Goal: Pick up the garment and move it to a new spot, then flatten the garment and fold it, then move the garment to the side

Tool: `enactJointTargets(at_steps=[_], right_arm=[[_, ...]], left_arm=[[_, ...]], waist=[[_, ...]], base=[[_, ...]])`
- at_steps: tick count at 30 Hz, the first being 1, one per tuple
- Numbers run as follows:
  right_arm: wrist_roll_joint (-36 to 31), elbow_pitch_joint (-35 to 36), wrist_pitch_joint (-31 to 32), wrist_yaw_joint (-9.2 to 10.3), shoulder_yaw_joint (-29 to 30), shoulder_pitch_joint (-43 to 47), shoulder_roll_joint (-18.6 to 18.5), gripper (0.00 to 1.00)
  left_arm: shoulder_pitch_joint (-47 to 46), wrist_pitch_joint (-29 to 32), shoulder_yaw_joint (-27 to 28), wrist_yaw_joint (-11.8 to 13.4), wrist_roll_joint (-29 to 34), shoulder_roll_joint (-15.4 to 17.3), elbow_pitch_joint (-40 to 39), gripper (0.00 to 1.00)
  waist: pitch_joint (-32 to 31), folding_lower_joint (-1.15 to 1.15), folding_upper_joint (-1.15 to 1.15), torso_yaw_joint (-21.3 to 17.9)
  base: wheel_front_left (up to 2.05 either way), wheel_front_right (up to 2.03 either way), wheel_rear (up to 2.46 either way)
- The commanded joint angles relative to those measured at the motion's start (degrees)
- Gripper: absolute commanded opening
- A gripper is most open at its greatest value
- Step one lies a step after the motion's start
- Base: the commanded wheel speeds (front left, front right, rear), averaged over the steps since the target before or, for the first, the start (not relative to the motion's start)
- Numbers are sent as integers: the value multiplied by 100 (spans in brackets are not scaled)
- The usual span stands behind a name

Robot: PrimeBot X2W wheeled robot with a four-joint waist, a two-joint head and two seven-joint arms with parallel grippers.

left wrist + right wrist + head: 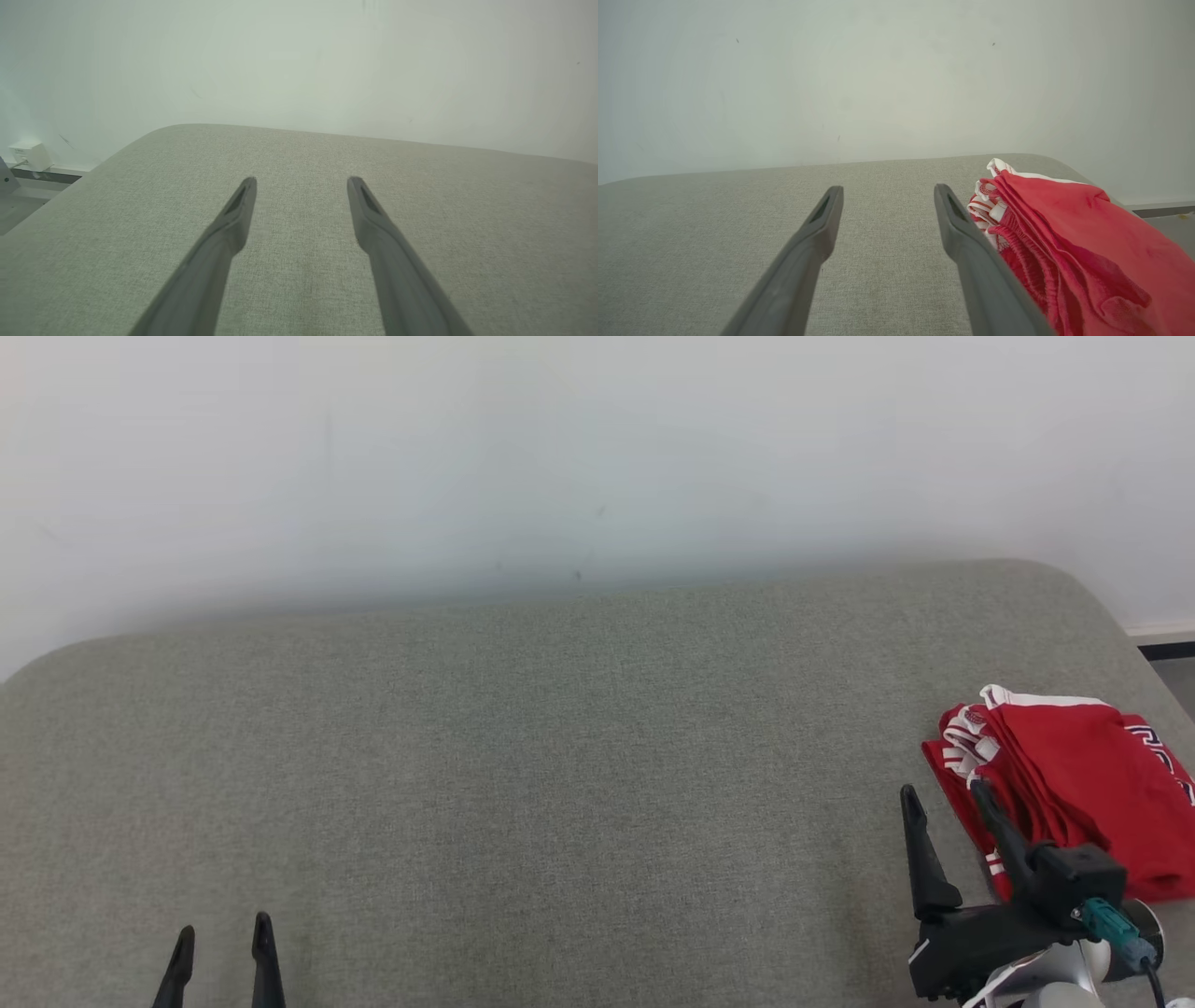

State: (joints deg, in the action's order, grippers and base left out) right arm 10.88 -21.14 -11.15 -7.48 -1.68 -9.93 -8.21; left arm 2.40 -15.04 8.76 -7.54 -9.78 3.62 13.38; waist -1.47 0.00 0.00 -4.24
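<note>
The garment (1074, 784) is red with white trim and dark lettering, lying folded in a stack at the right end of the grey fabric surface (560, 756). My right gripper (943, 793) stands open just left of it, its right finger over the garment's left edge. In the right wrist view the garment (1087, 247) lies beside the right finger (971, 242), and nothing sits between the jaws of the gripper (888, 196). My left gripper (224, 933) is open at the lower left, far from the garment; the left wrist view shows that gripper (301, 186) over bare fabric.
A pale wall (597, 457) runs behind the surface. The surface has rounded corners at the back left and back right (1055, 579). A strip of floor (1176, 672) shows past its right end. A small white box (28, 156) sits by the skirting.
</note>
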Motion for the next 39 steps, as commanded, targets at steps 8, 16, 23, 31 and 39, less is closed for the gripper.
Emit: enactJointTargets(at_steps=[8, 16, 23, 31, 39], right_arm=[[-53, -125, -98, 3, -122, 166, 223, 100], [-43, -183, -151, 3, -161, 134, 292, 100], [7, -227, -152, 3, -181, 108, 310, 100], [11, -252, -125, 3, -232, 104, 327, 100], [61, -282, -130, 3, -293, 53, 340, 100]], left_arm=[[85, -14, -6, 13, -74, 17, 63, 100], [-7, -14, -36, 13, -80, 0, 18, 100], [-30, -13, 1, 13, -97, 14, -9, 100], [-12, -14, -11, 13, -87, 13, 8, 100], [-46, -14, -9, 13, -101, 25, 35, 100]], waist=[[-47, 0, 0, 13], [-3, 0, 0, -10], [11, 0, 0, -39], [9, 0, 0, -52], [11, 0, 0, -32]], base=[[0, 0, 0], [0, 0, 0], [0, 0, 0], [0, 0, 0], [0, 0, 0]])
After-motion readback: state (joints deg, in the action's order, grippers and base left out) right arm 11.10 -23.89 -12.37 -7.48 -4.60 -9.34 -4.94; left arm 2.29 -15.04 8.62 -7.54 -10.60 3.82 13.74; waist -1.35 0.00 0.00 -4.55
